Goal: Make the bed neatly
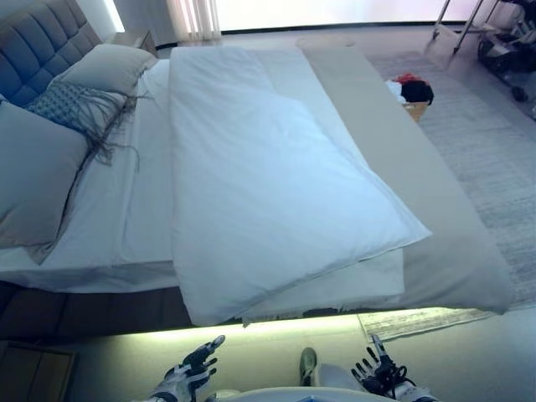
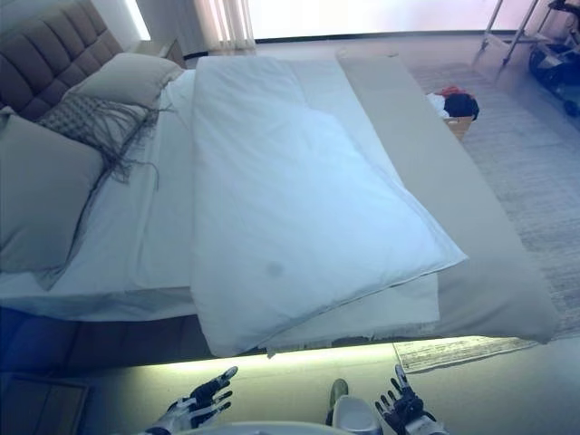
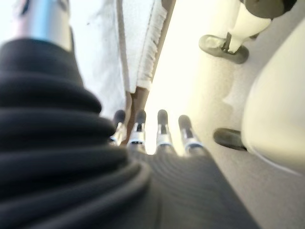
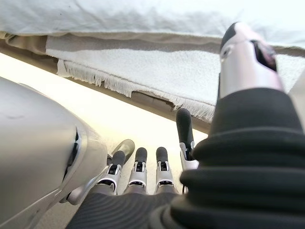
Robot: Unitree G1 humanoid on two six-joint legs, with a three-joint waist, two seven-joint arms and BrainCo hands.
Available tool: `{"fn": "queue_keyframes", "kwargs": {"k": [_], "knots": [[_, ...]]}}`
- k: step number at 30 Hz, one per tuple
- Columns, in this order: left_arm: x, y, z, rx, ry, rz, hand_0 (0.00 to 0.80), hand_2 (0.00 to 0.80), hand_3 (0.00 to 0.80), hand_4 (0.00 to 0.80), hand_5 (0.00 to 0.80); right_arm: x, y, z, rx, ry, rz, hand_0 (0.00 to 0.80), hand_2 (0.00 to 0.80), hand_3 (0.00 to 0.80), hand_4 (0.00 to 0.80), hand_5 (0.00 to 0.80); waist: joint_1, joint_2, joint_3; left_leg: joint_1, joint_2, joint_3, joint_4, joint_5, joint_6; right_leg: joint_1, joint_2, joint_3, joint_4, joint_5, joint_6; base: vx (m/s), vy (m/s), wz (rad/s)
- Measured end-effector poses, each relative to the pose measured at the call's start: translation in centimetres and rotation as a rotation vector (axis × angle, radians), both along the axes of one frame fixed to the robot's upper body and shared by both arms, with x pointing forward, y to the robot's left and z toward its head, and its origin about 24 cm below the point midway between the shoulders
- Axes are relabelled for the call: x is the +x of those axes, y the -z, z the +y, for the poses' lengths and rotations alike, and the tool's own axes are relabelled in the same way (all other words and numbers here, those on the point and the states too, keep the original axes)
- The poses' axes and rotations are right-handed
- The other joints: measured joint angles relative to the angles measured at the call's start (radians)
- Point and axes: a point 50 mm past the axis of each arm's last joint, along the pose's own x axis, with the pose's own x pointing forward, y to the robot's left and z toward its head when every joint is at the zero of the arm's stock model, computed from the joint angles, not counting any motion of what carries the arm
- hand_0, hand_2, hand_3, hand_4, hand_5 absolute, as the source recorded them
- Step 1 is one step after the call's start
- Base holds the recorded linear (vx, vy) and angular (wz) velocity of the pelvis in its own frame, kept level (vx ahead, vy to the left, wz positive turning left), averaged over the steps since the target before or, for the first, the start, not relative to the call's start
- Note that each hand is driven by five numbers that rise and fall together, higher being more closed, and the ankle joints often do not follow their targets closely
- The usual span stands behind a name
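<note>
A white duvet (image 1: pixel 268 176) lies folded across the middle of the bed, its near corner hanging over the bed's side above a fringed white blanket (image 4: pixel 143 71). A grey-beige bedspread (image 1: pixel 435 218) covers the right strip of the mattress. Pillows (image 1: pixel 33 176) and a fringed patterned cushion (image 1: pixel 75 109) sit by the tufted headboard (image 1: pixel 38 42) at the left. My left hand (image 1: pixel 191 368) and right hand (image 1: pixel 381 373) hover low in front of the bed's side, both open with straight fingers (image 3: pixel 162 129) and holding nothing. The right hand's fingers (image 4: pixel 138 164) point toward the blanket's fringe.
A lit strip glows under the bed's frame (image 1: pixel 276 322). A basket with red and black clothes (image 1: pixel 410 90) stands on the rug (image 1: pixel 494 142) beyond the bed. A wheeled metal stand (image 1: pixel 486 25) is at the far right. A nightstand (image 1: pixel 134 38) sits by the headboard.
</note>
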Motion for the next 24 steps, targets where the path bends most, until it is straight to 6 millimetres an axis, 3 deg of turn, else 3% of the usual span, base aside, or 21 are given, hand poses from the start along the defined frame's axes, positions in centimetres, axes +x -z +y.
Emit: {"fn": "queue_keyframes", "kwargs": {"k": [1,2,3,4,6,7,8,9,10,11,13,14,15,20,24], "knots": [[-0.7,0.2,-0.1,-0.003,-0.013,0.013,0.000,0.000,0.000,0.000,0.000,0.0,0.0,0.0,-0.003,-0.004,0.000,0.000,0.000,0.000,0.000,0.000,0.024,0.002,-0.012,-0.060,0.016,-0.010,0.129,0.002,0.001,0.029,0.005,-0.017,-0.035,-0.040,0.060,0.213,0.292,-0.51],[-0.5,0.1,-0.1,0.000,-0.037,-0.017,0.000,0.000,0.000,0.000,0.000,-0.1,0.0,-0.3,-0.010,-0.003,0.001,0.000,0.000,0.000,0.000,0.000,0.041,0.023,-0.012,-0.110,0.054,0.003,0.216,-0.010,-0.013,0.011,0.000,-0.018,0.089,-0.062,0.013,0.174,0.327,-0.37],[-0.3,0.0,0.3,0.010,-0.049,-0.030,0.000,0.000,0.000,0.000,0.000,-0.2,0.1,0.0,-0.004,-0.010,0.004,0.000,0.000,0.000,0.000,0.000,0.045,-0.002,-0.012,-0.126,0.052,0.010,0.229,-0.038,-0.046,0.016,-0.032,-0.001,0.090,-0.050,-0.004,0.158,0.313,-0.25],[-0.6,0.1,0.1,0.007,-0.050,-0.019,0.000,0.000,0.000,0.000,0.000,0.1,-0.1,-0.4,-0.020,-0.015,-0.006,0.000,0.000,0.000,0.000,0.000,0.039,0.019,-0.013,-0.122,0.077,0.027,0.159,-0.041,-0.041,0.015,-0.023,-0.011,0.094,-0.052,-0.004,0.150,0.247,-0.02],[-0.1,0.0,0.1,0.012,-0.044,-0.026,0.000,0.000,0.000,0.000,0.000,0.6,-0.3,-0.5,-0.020,-0.024,-0.033,0.000,0.000,0.000,0.000,0.000,0.038,0.022,-0.013,-0.152,0.092,0.073,0.042,-0.021,-0.010,-0.013,-0.039,-0.025,0.096,-0.052,-0.003,0.177,0.223,-0.02],[0.4,-0.2,0.3,0.020,-0.045,-0.041,0.000,0.000,0.000,0.000,0.000,0.6,-0.3,-0.5,-0.013,-0.033,-0.027,0.000,0.000,0.000,0.000,0.000,0.045,0.009,-0.003,-0.162,0.080,0.077,0.021,-0.008,0.011,-0.024,-0.064,-0.032,0.101,-0.049,0.001,0.178,0.209,-0.17],[0.3,-0.2,0.3,0.020,-0.046,-0.035,0.000,0.000,0.000,0.000,0.000,0.6,-0.3,-0.6,-0.010,-0.035,-0.024,0.000,0.000,0.000,0.000,0.000,0.041,0.022,-0.008,-0.159,0.076,0.081,-0.020,-0.005,0.027,-0.016,-0.075,-0.039,0.096,-0.040,0.022,0.174,0.179,-0.20],[0.2,-0.1,0.4,0.022,-0.044,-0.032,0.000,0.000,0.000,0.000,0.000,0.3,-0.3,-0.8,-0.009,-0.034,-0.016,0.000,0.000,0.000,0.000,0.000,0.039,0.023,-0.006,-0.157,0.072,0.078,-0.032,0.039,0.030,-0.013,-0.085,-0.034,0.093,-0.025,0.044,0.167,0.152,-0.02],[0.3,-0.2,0.5,0.024,-0.042,-0.035,0.000,0.000,0.000,0.000,0.000,-0.6,-0.1,-0.8,-0.004,-0.028,0.009,0.000,0.000,0.000,0.000,0.000,0.040,0.019,-0.006,-0.153,0.055,0.083,-0.038,0.042,0.033,-0.004,-0.105,-0.034,0.080,-0.018,0.064,0.121,0.093,0.13],[0.4,-0.2,0.7,0.027,-0.039,-0.040,0.000,0.000,0.000,0.000,0.000,-1.2,0.0,-0.9,-0.003,-0.021,0.030,0.000,0.000,0.000,0.000,0.000,0.041,0.016,-0.007,-0.152,0.047,0.084,-0.047,0.048,0.043,0.000,-0.117,-0.029,0.100,-0.019,0.060,0.116,0.077,0.23],[0.1,-0.3,1.5,0.045,-0.031,-0.035,0.000,0.000,0.000,0.000,0.000,-1.7,0.1,-1.0,-0.003,-0.015,0.042,0.000,0.000,0.000,0.000,0.000,0.040,-0.005,-0.009,-0.134,0.020,0.086,-0.070,0.061,0.056,0.026,-0.160,-0.005,0.140,-0.043,0.065,0.103,0.060,0.27],[-0.2,-0.4,2.2,0.061,-0.024,-0.026,0.000,0.000,0.000,0.000,0.000,-1.7,0.1,-0.9,0.001,-0.016,0.040,0.000,0.000,0.000,0.000,0.000,0.045,-0.026,-0.012,-0.128,0.001,0.090,-0.074,0.060,0.056,0.049,-0.181,0.008,0.109,-0.062,0.090,0.043,0.032,0.08],[-0.4,-0.5,2.7,0.073,-0.022,-0.019,0.000,0.000,0.000,0.000,0.000,-1.4,0.0,-0.9,0.001,-0.018,0.027,0.000,0.000,0.000,0.000,0.000,0.052,-0.031,-0.009,-0.126,-0.002,0.092,-0.075,0.060,0.054,0.062,-0.180,0.011,0.074,-0.046,0.133,-0.004,0.027,-0.05],[-0.1,-0.7,3.0,0.078,-0.006,-0.025,0.000,0.000,0.000,0.000,0.000,1.8,-0.7,-1.2,-0.014,-0.006,-0.060,0.000,0.000,0.000,0.000,0.000,0.072,-0.017,0.016,-0.166,0.013,0.113,-0.060,0.062,0.040,0.002,-0.172,0.006,0.093,-0.034,0.131,-0.043,-0.108,-0.12],[2.7,-1.5,2.8,0.071,0.011,-0.111,0.000,0.000,0.000,0.000,0.000,4.9,-1.7,-1.5,-0.065,-0.010,-0.078,0.000,0.000,0.000,0.000,0.000,0.075,-0.013,0.070,-0.259,0.050,0.096,0.004,0.057,0.032,-0.056,-0.147,0.005,0.104,-0.036,0.111,-0.150,-0.203,0.01]]}}
